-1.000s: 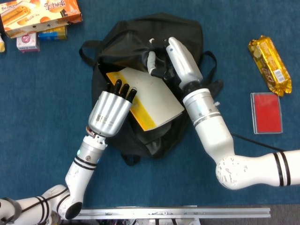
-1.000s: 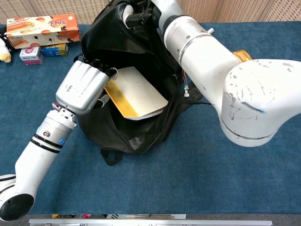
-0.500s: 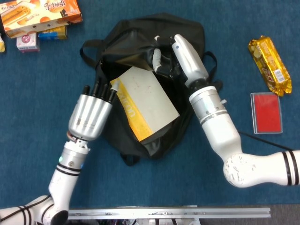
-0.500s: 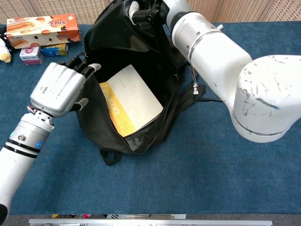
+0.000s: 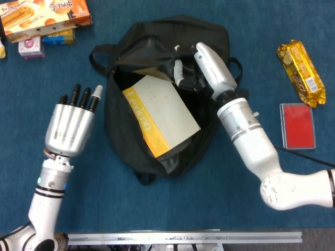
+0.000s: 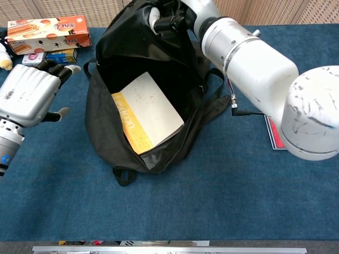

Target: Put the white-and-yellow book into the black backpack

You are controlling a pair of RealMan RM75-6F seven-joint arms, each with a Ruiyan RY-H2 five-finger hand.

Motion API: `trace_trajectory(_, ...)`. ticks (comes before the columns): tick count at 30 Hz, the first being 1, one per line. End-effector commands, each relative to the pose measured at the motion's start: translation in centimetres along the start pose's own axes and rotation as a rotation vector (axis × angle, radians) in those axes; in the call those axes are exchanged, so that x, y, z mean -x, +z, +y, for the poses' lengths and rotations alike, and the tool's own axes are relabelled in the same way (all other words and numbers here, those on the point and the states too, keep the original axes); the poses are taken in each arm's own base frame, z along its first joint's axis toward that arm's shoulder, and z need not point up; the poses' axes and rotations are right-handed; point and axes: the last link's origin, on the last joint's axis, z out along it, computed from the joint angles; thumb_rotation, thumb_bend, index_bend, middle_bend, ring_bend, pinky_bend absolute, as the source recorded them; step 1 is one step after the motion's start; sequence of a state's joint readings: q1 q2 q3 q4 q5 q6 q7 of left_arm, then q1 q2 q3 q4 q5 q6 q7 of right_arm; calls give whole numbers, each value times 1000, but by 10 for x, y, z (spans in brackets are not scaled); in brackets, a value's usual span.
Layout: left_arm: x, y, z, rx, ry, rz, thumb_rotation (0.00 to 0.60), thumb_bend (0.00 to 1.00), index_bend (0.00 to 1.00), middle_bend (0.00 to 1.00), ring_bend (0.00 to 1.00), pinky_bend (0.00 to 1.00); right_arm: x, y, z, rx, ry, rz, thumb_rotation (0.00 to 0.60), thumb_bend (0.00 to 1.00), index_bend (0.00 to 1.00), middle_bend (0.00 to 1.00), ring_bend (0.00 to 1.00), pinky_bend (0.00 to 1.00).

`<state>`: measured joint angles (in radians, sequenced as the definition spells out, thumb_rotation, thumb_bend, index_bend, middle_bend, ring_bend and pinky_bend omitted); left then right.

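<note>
On the blue table [image 5: 172, 209], centre frame, the white-and-yellow book [image 5: 162, 115] lies inside the black backpack [image 5: 125, 141]; my left hand [image 5: 70, 125] is spread empty, and if my right hand [image 5: 196, 70], pinching the rim, lets go carelessly, I think the mouth may sag.

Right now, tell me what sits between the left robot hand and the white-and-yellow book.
In the head view, bare blue tabletop and then the black backpack's side wall lie between the left robot hand and the white-and-yellow book.
</note>
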<state>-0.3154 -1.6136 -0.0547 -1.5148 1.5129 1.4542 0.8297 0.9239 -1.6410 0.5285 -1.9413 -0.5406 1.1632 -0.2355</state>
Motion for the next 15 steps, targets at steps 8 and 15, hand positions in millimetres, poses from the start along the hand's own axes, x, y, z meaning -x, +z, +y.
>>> trace_trajectory(8,-3,-2,-22,-57,-17,-21,600,195,177,305,227,504,-5,-14,9,-24,-90,-94,600,299,226,231,123,273)
trace_trajectory(15,-6,-1,-31,-78,-24,-25,600,195,175,299,228,497,-13,-22,16,-25,-171,-109,600,18,21,127,17,114)
